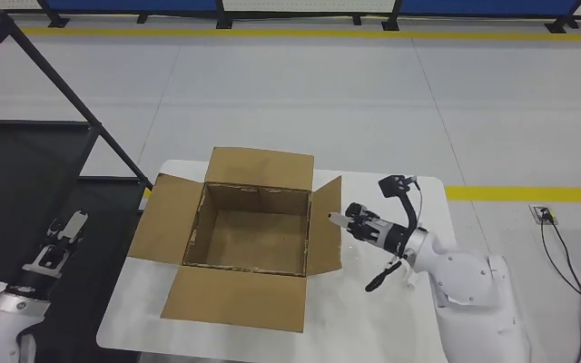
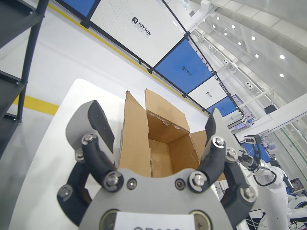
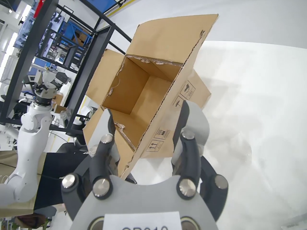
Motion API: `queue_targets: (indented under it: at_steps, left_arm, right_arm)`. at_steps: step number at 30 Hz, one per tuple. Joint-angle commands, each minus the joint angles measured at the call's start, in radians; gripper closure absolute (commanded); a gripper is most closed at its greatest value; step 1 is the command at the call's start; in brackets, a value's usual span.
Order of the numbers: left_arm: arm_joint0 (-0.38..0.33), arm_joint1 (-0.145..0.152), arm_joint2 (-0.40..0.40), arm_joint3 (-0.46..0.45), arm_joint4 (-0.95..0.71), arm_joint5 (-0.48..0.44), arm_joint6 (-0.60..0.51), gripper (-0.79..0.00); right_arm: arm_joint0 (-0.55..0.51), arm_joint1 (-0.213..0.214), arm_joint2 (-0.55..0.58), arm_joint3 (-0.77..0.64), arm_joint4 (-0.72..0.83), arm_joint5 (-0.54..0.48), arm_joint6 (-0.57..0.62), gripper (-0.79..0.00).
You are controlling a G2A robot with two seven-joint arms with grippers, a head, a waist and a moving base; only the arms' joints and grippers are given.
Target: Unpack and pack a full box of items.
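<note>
On the table [image 1: 390, 299] stands a brown box [image 1: 250, 240] (open, edges torn), right end effector [image 3: 147, 112] released astride one flap [image 1: 325, 227].

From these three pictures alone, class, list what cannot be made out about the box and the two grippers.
- Top view: the floor strip of the box along its near wall, hidden by that wall.
- Right wrist view: whether the right gripper touches the flap it straddles; the flap itself covers the contact spots.
- Left wrist view: the box bottom, behind the left gripper and its own plate.
</note>
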Motion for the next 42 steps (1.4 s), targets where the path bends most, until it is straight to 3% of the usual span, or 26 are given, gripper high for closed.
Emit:
queue_targets:
  at_steps: [1,7,12,14,17,19,33,35,38,41,42]
  left_arm:
    - [-0.003,0.0,0.014,0.01,0.014,0.0,0.003,-0.785]
    - [-0.017,0.001,0.044,0.044,0.041,0.002,0.01,-0.785]
    - [-0.029,0.002,0.061,0.066,0.047,0.001,0.01,-0.785]
    - [-0.032,0.002,0.065,0.07,0.049,0.0,0.012,-0.785]
    - [-0.033,0.003,0.069,0.071,0.047,-0.003,0.012,-0.785]
    - [-0.032,0.003,0.07,0.07,0.045,-0.007,0.012,-0.785]
    - [-0.017,0.006,0.071,0.059,0.044,-0.024,0.012,-0.785]
    - [-0.014,0.006,0.071,0.057,0.046,-0.026,0.012,-0.785]
    - [-0.008,0.007,0.07,0.056,0.047,-0.029,0.014,-0.785]
    - [-0.004,0.007,0.068,0.055,0.045,-0.032,0.015,-0.785]
    - [-0.003,0.007,0.067,0.055,0.044,-0.032,0.016,-0.785]
  right_arm:
    - [0.021,0.003,-0.009,0.023,0.006,0.021,0.009,-0.32]
    - [0.048,0.011,-0.034,0.047,0.013,0.074,0.031,-0.283]
    - [0.046,0.019,-0.049,0.037,0.014,0.107,0.029,-0.197]
    - [0.04,0.022,-0.054,0.027,0.014,0.117,0.025,-0.157]
    - [0.027,0.026,-0.058,0.009,0.011,0.133,0.013,-0.025]
    - [0.016,0.029,-0.06,-0.002,0.012,0.14,0.007,0.0]
    - [-0.052,0.049,-0.067,-0.061,0.01,0.195,-0.045,0.0]
    - [-0.054,0.052,-0.071,-0.065,0.011,0.201,-0.051,-0.052]
    - [-0.055,0.055,-0.076,-0.067,0.012,0.208,-0.054,-0.203]
    - [-0.054,0.059,-0.08,-0.07,0.012,0.215,-0.057,-0.231]
    - [-0.054,0.06,-0.081,-0.072,0.013,0.217,-0.057,-0.292]
